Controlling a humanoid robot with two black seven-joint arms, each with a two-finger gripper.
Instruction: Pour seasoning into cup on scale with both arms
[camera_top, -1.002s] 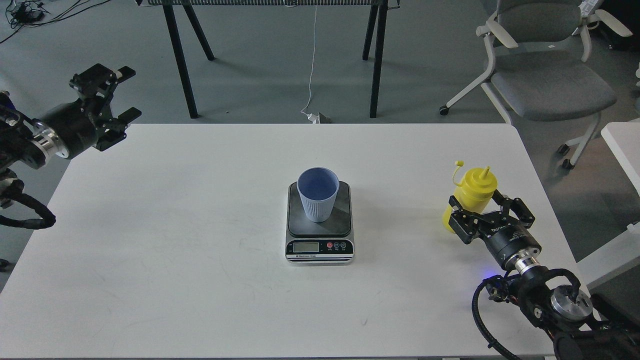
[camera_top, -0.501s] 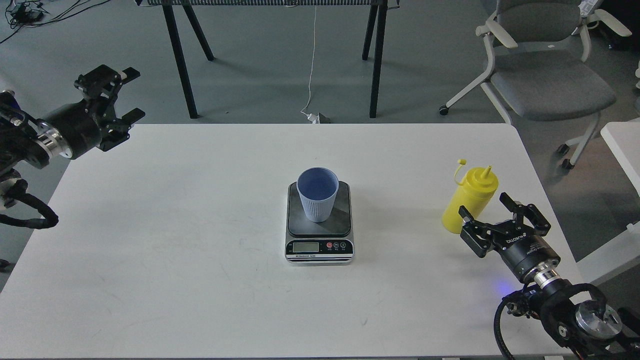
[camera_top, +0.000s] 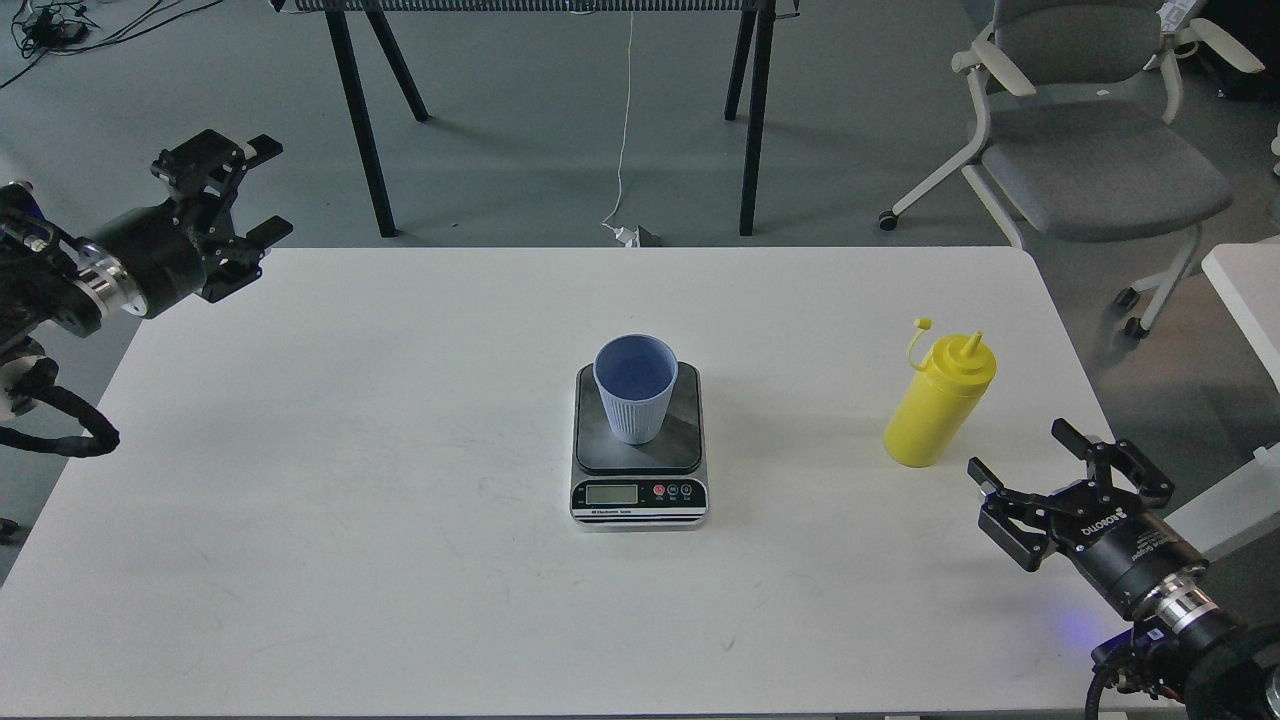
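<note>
Standing upright and free on the white table (camera_top: 400, 500), the yellow seasoning bottle (camera_top: 935, 410) sits up and to the left of the right gripper (camera_top: 1035, 465), clear of both fingers with bare tabletop showing between them. That right gripper hovers low over the table's near right corner, its two fingers (camera_top: 985, 478) spread wide and holding nothing, the gap between them facing up toward the bottle's base. The bottle's pointed nozzle points up, its small tethered cap (camera_top: 920, 324) dangling off to the left of the nozzle.

Over at the centre, the light blue ribbed cup (camera_top: 636, 390) stands upright on the dark platform of the scale (camera_top: 640, 480), well apart from either set of fingers, far to the left of the right gripper's fingers. The scale's display and round buttons face the near edge.

Out on the far left, the left gripper (camera_top: 245, 195) hangs above the table's back left corner, fingers parted, gripping nothing, and the cup lies well to the right and below those fingers.
</note>
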